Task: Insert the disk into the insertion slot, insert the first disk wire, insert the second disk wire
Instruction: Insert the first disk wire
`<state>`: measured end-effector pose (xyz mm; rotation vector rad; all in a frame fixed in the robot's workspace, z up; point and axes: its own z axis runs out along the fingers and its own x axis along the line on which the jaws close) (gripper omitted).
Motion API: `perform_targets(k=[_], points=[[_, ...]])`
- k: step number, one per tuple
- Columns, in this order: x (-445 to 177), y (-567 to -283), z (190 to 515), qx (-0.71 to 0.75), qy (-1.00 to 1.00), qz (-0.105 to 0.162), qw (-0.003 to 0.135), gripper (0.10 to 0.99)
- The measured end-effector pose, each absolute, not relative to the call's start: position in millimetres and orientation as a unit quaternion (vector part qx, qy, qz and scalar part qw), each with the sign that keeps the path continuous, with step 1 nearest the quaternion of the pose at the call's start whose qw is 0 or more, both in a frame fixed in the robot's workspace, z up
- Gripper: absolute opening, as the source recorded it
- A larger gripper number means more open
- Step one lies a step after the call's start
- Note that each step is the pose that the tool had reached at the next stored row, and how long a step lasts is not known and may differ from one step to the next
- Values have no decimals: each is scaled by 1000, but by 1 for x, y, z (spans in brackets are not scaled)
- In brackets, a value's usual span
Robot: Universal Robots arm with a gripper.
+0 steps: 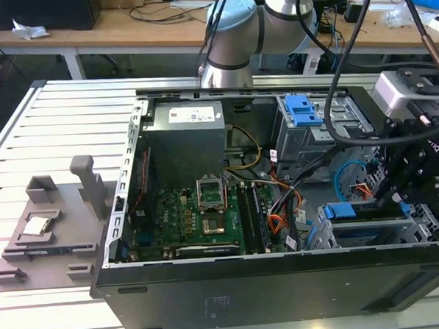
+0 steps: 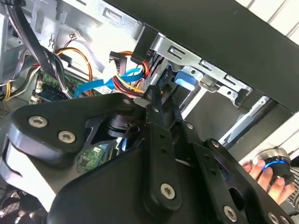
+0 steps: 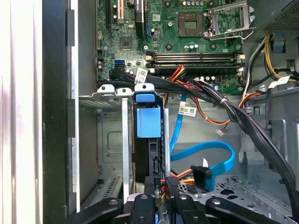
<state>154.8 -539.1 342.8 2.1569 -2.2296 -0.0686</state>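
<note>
Now | disk (image 3: 148, 122) blue-framed, seemingly seated in insertion slot (image 3: 110, 140) | tool (image 3: 162, 205) grip: cannot tell

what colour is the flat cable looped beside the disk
Bright blue; the first wrist view shows the flat cable best.

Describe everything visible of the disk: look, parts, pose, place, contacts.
The disk stands on edge inside the insertion slot, a silver sheet-metal cage. It shows a dark narrow edge framed by a bright blue plastic carrier with a blue tab at one end. The gripper is near its other end, beside coloured wires; whether these are plugged in cannot be told.
</note>
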Motion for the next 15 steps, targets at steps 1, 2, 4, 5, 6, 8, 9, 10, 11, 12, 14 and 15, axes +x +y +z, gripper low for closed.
perform_targets(k=[1, 2, 4, 5, 6, 8, 9, 10, 11, 12, 14, 15], points=[[155, -539, 348, 695, -718, -22, 19, 235], [155, -539, 354, 695, -718, -22, 19, 235], [155, -539, 360, 695, -718, -22, 19, 235], [155, -539, 363, 695, -718, -22, 19, 235], [155, -538, 365, 695, -718, -22, 19, 235], [155, -536, 371, 695, -718, -22, 19, 224], [155, -535, 372, 695, -718, -22, 19, 157], [155, -534, 374, 695, -718, -22, 19, 106], [155, -534, 376, 695, -718, -22, 19, 106], [155, -533, 377, 695, -718, -22, 19, 106], [155, -533, 378, 695, -718, -22, 19, 106], [155, -533, 378, 695, -718, -22, 19, 106]])
